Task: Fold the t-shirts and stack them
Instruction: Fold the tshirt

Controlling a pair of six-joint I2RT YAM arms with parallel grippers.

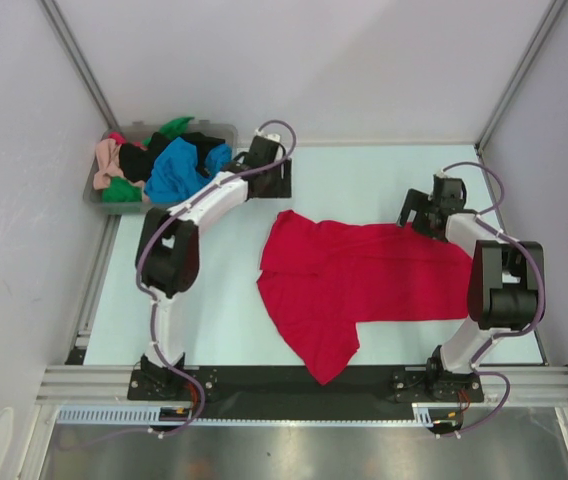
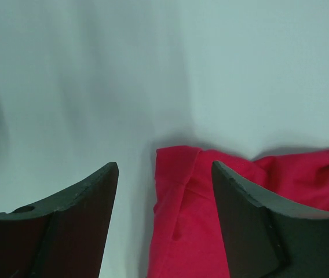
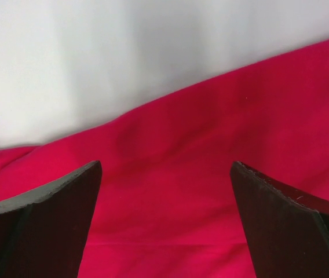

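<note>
A large red t-shirt lies spread and partly folded on the table, one part reaching toward the near edge. My left gripper is open just beyond the shirt's far left corner; that corner lies between the fingers in the left wrist view. My right gripper is open over the shirt's far right edge, with red cloth under the fingers. Neither holds anything. More shirts in blue, green, black and peach-pink lie heaped in the bin.
A clear grey plastic bin stands at the far left corner of the table. White walls with metal frame posts enclose the table on three sides. A black strip and a metal rail run along the near edge.
</note>
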